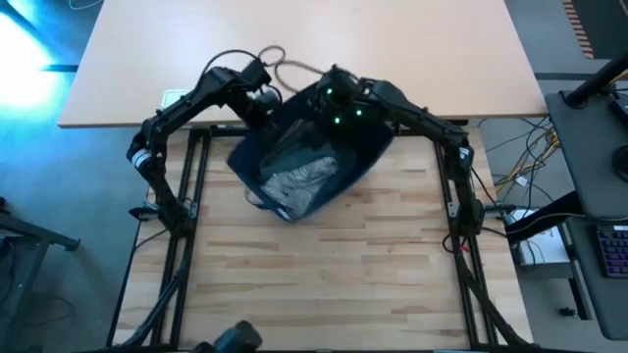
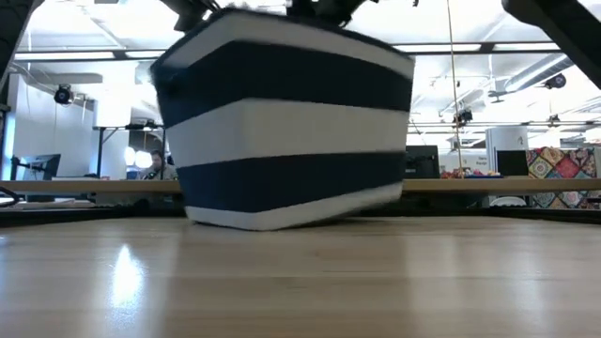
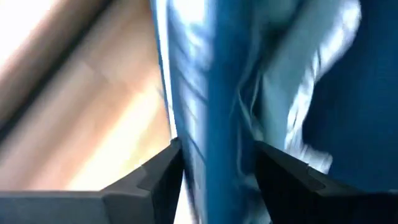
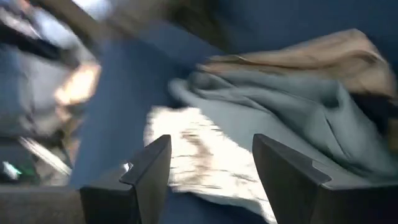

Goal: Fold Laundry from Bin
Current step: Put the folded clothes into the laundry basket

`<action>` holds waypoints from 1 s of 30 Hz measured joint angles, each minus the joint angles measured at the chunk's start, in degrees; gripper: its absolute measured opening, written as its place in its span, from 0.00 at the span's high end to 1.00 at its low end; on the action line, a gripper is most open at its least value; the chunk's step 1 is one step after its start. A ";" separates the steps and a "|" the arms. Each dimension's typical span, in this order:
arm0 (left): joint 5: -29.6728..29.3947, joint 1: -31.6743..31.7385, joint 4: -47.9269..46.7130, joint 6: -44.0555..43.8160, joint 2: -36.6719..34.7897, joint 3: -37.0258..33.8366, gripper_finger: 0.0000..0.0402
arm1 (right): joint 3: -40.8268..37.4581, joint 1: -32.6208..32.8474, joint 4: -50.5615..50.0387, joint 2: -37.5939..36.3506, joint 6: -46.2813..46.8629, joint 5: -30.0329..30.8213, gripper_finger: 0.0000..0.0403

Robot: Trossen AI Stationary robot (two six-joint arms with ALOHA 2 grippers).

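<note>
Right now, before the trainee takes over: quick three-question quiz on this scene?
1. True or false: the bin stands flat on the table.
2. Where are the left gripper and the right gripper? A) both at the bin, B) both on bare table, C) one at the bin and one parked.
3. In the high view, what colour is the laundry lying uppermost in the bin?

Key: 1 false, it is tipped, with one side of its base raised. 2 A. 3 grey.
</note>
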 joint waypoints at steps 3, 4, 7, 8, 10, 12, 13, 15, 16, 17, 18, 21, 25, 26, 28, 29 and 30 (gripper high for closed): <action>0.79 -3.08 -4.77 0.13 -0.23 -1.24 0.59 | -0.20 1.40 -9.09 0.30 -4.32 0.39 0.46; 0.94 -4.53 -5.41 0.31 -0.44 -1.72 0.60 | -0.20 2.25 -12.42 0.44 -5.93 0.66 0.46; 2.47 -9.42 -6.18 0.60 -0.79 -2.65 0.62 | -0.87 5.54 -22.03 0.46 -10.44 2.65 0.46; 2.84 -11.14 -6.22 0.71 -0.81 -2.67 0.63 | -1.53 6.70 -23.95 0.46 -11.26 3.34 0.46; 2.70 -14.35 -5.93 1.27 -0.90 -2.55 0.63 | -3.16 8.47 -24.94 0.49 -11.96 4.11 0.46; 0.94 -16.96 -6.26 1.35 -1.01 -1.92 0.63 | -5.13 9.64 -24.57 0.49 -12.07 5.13 0.46; -0.69 -17.89 -7.02 1.27 -1.13 -1.37 0.63 | -6.22 10.19 -24.46 0.49 -12.07 6.01 0.46; -4.16 -18.85 -9.52 1.14 -2.01 -0.06 0.63 | -9.27 11.18 -24.56 0.65 -12.04 7.82 0.46; -6.17 -18.89 -11.53 0.97 -3.03 0.48 0.63 | -11.02 11.68 -24.60 0.72 -12.09 8.88 0.46; -8.03 -18.77 -13.34 0.52 -4.46 0.66 0.63 | -12.79 12.24 -24.57 0.79 -12.05 10.03 0.46; -9.82 -18.43 -14.77 0.05 -6.04 0.76 0.63 | -14.43 12.75 -24.65 0.78 -11.90 11.05 0.46; -11.94 -17.14 -15.68 -1.60 -11.47 -0.97 0.64 | -18.27 14.08 -24.63 -0.06 -10.13 11.35 0.46; -14.19 -15.45 -13.83 -5.15 -18.20 -5.39 0.65 | -21.05 16.18 -21.83 -0.85 -9.03 10.88 0.46; -15.58 -15.15 -12.28 -5.93 -19.81 -6.89 0.66 | -21.61 16.69 -19.69 -0.78 -8.47 10.55 0.46; -19.50 -14.52 -9.30 -8.09 -22.61 -9.73 0.66 | -23.07 17.44 -14.32 -0.39 -5.75 8.86 0.46; -21.53 -14.12 -8.14 -9.45 -23.83 -10.87 0.66 | -24.04 17.76 -10.91 -0.37 -3.76 8.33 0.46; -23.28 -13.67 -7.64 -10.41 -24.85 -11.78 0.67 | -25.03 18.04 -7.38 -0.37 -1.88 8.16 0.46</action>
